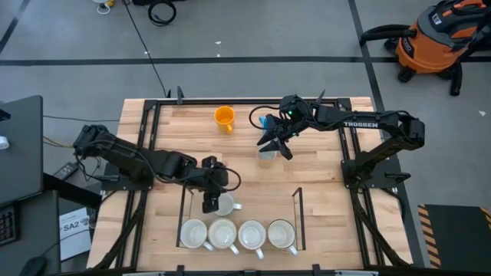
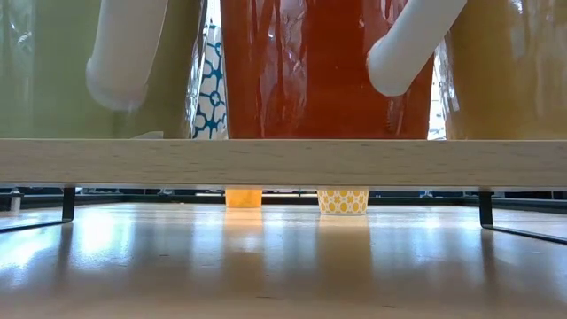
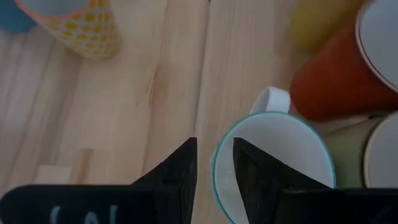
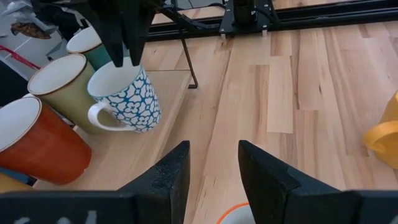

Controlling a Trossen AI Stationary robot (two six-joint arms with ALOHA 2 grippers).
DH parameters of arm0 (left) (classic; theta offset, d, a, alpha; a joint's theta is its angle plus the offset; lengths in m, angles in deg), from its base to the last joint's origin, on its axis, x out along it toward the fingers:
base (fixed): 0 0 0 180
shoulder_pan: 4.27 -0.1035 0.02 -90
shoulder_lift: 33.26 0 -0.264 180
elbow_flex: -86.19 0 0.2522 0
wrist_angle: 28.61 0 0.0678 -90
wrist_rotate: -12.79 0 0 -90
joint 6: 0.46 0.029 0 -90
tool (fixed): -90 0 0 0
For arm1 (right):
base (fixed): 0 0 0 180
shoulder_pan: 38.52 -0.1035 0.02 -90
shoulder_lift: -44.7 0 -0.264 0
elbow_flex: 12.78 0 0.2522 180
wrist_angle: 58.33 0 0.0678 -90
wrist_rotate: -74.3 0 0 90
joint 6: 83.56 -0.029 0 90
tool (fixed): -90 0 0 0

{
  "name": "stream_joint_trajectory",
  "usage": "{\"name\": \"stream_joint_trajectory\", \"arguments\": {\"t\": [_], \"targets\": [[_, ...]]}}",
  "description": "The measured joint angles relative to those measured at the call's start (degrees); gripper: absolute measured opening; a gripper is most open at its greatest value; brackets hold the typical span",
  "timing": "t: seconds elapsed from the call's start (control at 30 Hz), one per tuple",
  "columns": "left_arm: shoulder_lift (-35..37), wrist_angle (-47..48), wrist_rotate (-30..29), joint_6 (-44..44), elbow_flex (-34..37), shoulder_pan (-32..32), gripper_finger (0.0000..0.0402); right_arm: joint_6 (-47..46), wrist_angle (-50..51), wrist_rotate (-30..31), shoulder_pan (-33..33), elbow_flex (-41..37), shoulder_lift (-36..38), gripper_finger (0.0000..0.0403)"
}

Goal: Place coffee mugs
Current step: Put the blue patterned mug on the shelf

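Fingers of the left gripper pinch the rim of a blue-patterned mug, one inside the cup and one outside, with the left arm stretched low across the table. Just beyond that gripper, four mugs stand in a row. The right arm reaches in from its side, elbow bent, and the right gripper hangs spread open directly over a yellow-dotted mug. Farther off stands an orange-yellow mug.

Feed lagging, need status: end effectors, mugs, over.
Left end effector shut on blue-patterned mug, at rim. Right end effector open above dotted mug. No obstruction seen.
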Motion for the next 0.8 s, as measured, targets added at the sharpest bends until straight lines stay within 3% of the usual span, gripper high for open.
{"name": "stream_joint_trajectory", "arguments": {"t": [0.8], "targets": [[-5.8, 0.1, 1.3, -0.5, 0.2, 0.0, 0.0104, -0.4, 0.4, 0.1, 0.0, 0.0, 0.0, 0.0141]]}}
